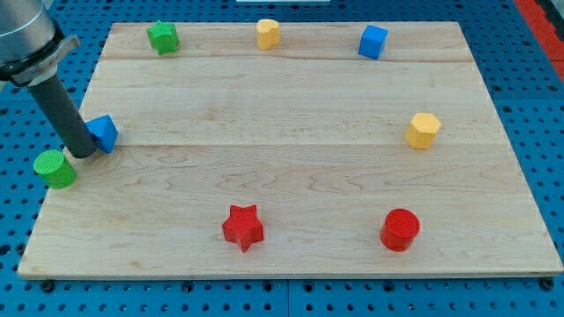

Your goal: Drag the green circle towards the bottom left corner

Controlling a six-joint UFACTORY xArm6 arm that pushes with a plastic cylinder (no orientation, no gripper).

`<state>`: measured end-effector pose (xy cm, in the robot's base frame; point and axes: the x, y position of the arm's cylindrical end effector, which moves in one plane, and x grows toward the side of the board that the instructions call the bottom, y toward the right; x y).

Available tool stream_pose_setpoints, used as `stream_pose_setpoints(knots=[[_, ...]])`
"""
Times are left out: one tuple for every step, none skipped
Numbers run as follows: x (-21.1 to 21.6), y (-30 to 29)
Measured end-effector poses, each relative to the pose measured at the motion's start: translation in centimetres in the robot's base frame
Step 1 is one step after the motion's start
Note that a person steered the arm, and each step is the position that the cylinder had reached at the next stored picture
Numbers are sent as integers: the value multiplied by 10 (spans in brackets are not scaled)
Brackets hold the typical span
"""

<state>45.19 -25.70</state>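
Observation:
The green circle (pixel 55 168), a short green cylinder, sits at the left edge of the wooden board (pixel 291 123), about halfway down. My tip (pixel 84 152) rests on the board just to its upper right, close beside it, and touches the left side of a blue block (pixel 104 132). The rod rises from the tip towards the view's top left.
A green star-like block (pixel 163 37), a yellow block (pixel 268 33) and a blue cube (pixel 373 41) stand along the top edge. A yellow hexagon block (pixel 423 130) is at the right. A red star (pixel 243 227) and a red cylinder (pixel 400 230) sit near the bottom.

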Motion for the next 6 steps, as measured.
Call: stream_pose_setpoints(knots=[[-1,-39],[2,-47],[40,-5],[74,17],[85,30],[85,32]])
